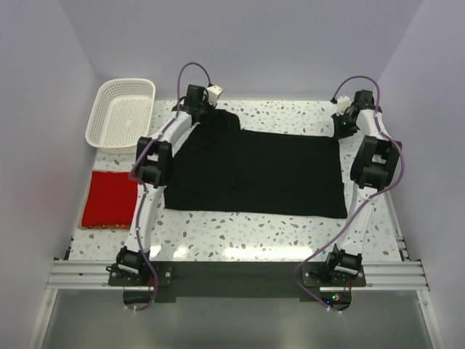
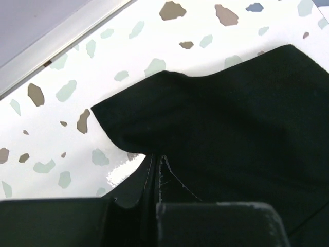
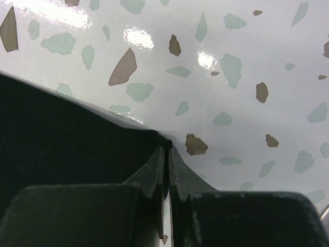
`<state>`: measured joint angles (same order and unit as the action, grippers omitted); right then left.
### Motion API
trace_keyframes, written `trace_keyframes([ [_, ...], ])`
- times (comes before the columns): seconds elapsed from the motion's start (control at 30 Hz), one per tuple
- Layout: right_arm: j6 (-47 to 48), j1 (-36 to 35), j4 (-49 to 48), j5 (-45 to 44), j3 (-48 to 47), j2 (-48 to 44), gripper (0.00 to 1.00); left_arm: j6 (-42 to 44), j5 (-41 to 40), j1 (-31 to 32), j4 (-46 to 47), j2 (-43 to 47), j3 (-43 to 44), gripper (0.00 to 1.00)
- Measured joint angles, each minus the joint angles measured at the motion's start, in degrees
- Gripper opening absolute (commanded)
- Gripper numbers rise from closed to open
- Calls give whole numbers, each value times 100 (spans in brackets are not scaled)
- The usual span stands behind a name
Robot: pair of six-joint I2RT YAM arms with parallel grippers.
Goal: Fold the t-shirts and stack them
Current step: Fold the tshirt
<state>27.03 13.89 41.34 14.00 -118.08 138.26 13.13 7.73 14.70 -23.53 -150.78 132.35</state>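
Note:
The black t-shirt (image 1: 254, 171) lies spread flat across the middle of the table. My left gripper (image 1: 201, 115) is shut on its far left corner; in the left wrist view (image 2: 157, 159) the jaws pinch black cloth (image 2: 231, 118). My right gripper (image 1: 341, 125) is shut on the far right corner; in the right wrist view (image 3: 168, 149) the jaws pinch the shirt's edge (image 3: 61, 139). The red t-shirt (image 1: 109, 198) lies folded at the table's left edge, apart from both grippers.
A white lattice basket (image 1: 121, 113) stands at the far left corner, beyond the red shirt. The speckled tabletop (image 1: 240, 233) shows bare in front of the black shirt. Walls close in the back and sides.

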Motion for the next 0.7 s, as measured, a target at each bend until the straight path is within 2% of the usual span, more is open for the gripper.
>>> trace_keyframes([
  [0.17,0,2,0,4,0,0,0,-11,42,-44,675,68,-352,0],
  [0.53,7,79,-22,197,111,-72,0,-2,382,-186,1928,1268,-2288,0],
  [0.7,26,136,42,282,280,-216,0,20,643,-223,2249,1683,-2481,0],
])
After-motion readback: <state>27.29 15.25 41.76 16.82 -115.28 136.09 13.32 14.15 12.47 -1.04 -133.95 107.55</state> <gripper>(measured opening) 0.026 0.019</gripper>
